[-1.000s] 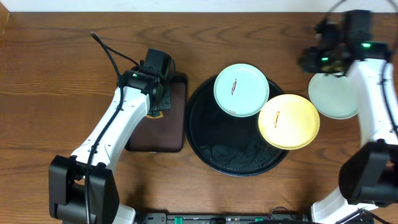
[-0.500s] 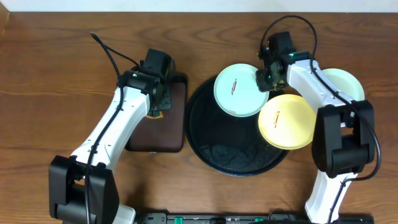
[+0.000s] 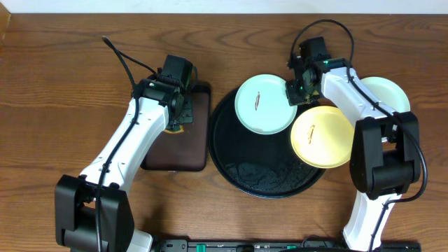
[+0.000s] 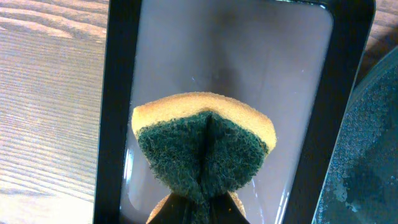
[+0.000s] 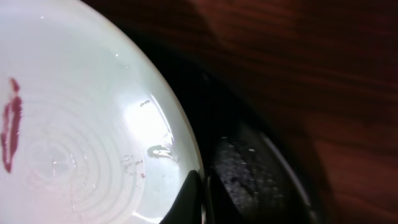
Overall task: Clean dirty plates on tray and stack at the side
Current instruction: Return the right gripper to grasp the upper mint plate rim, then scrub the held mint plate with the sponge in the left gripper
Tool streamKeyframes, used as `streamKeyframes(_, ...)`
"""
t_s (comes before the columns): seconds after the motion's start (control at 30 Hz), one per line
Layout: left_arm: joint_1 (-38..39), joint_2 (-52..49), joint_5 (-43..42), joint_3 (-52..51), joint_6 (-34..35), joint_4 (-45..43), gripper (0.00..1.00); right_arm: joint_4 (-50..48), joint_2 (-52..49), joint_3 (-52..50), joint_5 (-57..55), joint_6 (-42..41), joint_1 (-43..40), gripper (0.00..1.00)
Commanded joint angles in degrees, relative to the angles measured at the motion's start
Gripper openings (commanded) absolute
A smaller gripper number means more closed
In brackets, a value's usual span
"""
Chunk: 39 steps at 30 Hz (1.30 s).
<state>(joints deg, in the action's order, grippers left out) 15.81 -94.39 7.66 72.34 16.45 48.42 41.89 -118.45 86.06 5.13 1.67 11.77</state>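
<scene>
Overhead evenly bright — right wrist dim, perhaps blurred, plate glare.

Brown wood-grain tabletop, with a black tray flecked with wet specks and a dark brown tray. Pale mint plate with a dark red smear and faint concentric rings; yellow plate with a thin reddish streak; third plate pale greenish-white. Yellow sponge with a dark green scouring face.

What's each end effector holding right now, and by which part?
Left end effector pinches the sponge at its middle, folding it; right end effector grips the mint-blue plate by its rim.
</scene>
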Motion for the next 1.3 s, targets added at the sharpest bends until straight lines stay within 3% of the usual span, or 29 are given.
streamKeyframes(0.0,-0.11,0.07,0.31,-0.61,-0.11,0.17,0.08,1.18,-0.09,0.02,5.09,7.72,1.73,0.01)
streamKeyframes(0.13,-0.11,0.07,0.31,-0.61,-0.11,0.15,0.08,4.83,-0.09,0.02,5.09,15.19,2.99,0.01)
streamKeyframes(0.3,-0.11,0.07,0.31,-0.61,-0.11,0.15,0.08,6.67,-0.09,0.02,5.05,16.02,4.37,0.01)
streamKeyframes(0.37,-0.11,0.07,0.31,-0.61,-0.11,0.17,0.08,7.65,-0.09,0.02,5.03,14.14,4.55,0.02)
streamKeyframes(0.5,-0.11,0.07,0.31,-0.61,-0.09,0.22,0.08,9.62,-0.09,0.02,5.05,7.34,4.57,0.21)
streamKeyframes(0.57,-0.11,0.07,0.28,-0.61,-0.09,0.20,0.08,9.68,-0.09,0.02,5.03,4.90,4.57,0.24)
streamKeyframes(0.83,-0.09,0.07,-4.24,-0.61,-0.11,0.11,0.08,12.13,-0.09,0.02,5.03,-0.20,4.63,0.23)
streamKeyframes(1.0,-0.09,0.07,-6.25,-0.46,-0.11,-2.27,0.08,12.66,-0.09,0.02,5.03,-4.22,4.61,0.30)
streamKeyframes(1.27,0.52,0.04,-7.28,11.10,1.86,5.51,0.07,12.15,-0.09,0.02,5.03,-5.55,4.61,0.32)
